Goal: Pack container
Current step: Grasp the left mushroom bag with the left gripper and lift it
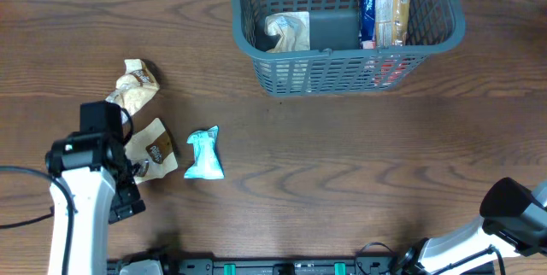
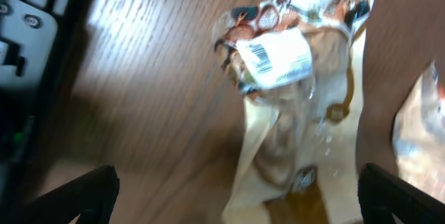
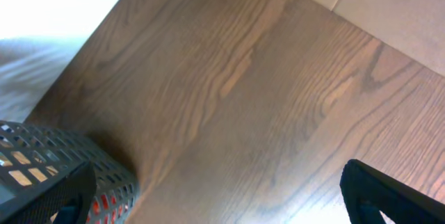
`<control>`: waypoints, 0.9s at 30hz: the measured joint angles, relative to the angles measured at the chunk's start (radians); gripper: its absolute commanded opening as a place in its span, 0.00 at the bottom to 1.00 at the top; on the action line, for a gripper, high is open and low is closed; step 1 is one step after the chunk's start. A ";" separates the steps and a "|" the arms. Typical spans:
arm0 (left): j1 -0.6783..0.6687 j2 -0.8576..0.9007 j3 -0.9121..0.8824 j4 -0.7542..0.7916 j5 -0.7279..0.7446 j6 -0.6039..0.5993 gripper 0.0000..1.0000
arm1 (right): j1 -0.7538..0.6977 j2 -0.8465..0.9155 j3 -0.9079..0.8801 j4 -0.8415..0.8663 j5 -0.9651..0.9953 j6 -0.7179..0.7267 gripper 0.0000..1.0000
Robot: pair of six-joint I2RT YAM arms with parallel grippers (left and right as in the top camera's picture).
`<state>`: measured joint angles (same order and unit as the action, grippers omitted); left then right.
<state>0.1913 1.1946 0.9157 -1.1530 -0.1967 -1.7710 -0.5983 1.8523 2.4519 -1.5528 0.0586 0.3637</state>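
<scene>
A large dark grey slotted plastic basket [image 1: 346, 74] holding snack packets [image 1: 393, 6] sits at the far edge of the brown wooden worktop [image 1: 359, 164], while the left end effector [image 2: 240, 195] hovers wide open over a crinkled beige snack packet [image 2: 292, 113] and the right end effector [image 3: 219, 200] hangs wide open near the basket.

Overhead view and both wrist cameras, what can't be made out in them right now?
- Overhead: the container loses its far rim to the top edge.
- Overhead: the tan packet is partly hidden under the left arm.
- Overhead: the right arm is cut off by the bottom-right corner.
- Left wrist: the tan packet's print is too blurred to read.
</scene>
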 measured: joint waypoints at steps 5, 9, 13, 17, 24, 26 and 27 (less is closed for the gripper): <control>0.060 0.089 0.000 0.085 0.002 -0.024 0.99 | 0.000 0.000 0.000 -0.018 0.000 0.000 0.99; 0.090 0.146 0.000 0.111 0.006 -0.034 0.99 | 0.000 0.000 0.000 -0.033 0.000 0.000 0.99; 0.118 0.191 0.000 0.122 0.006 -0.036 0.98 | 0.000 0.000 0.000 -0.039 0.000 0.000 0.99; 0.142 0.247 -0.001 0.155 0.006 -0.033 0.98 | 0.000 0.000 0.000 -0.040 0.000 0.000 0.99; 0.148 0.350 -0.001 0.193 0.002 -0.016 0.98 | 0.000 0.000 0.000 -0.049 0.000 0.000 0.99; 0.148 0.365 -0.002 0.212 0.002 0.004 0.99 | 0.000 0.000 0.000 -0.051 0.000 0.000 0.99; 0.148 0.368 -0.002 0.219 0.002 0.016 0.99 | 0.000 0.000 0.000 -0.052 0.000 0.000 0.99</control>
<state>0.3389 1.5627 0.9142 -0.9340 -0.1947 -1.7550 -0.5983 1.8523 2.4519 -1.6047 0.0586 0.3637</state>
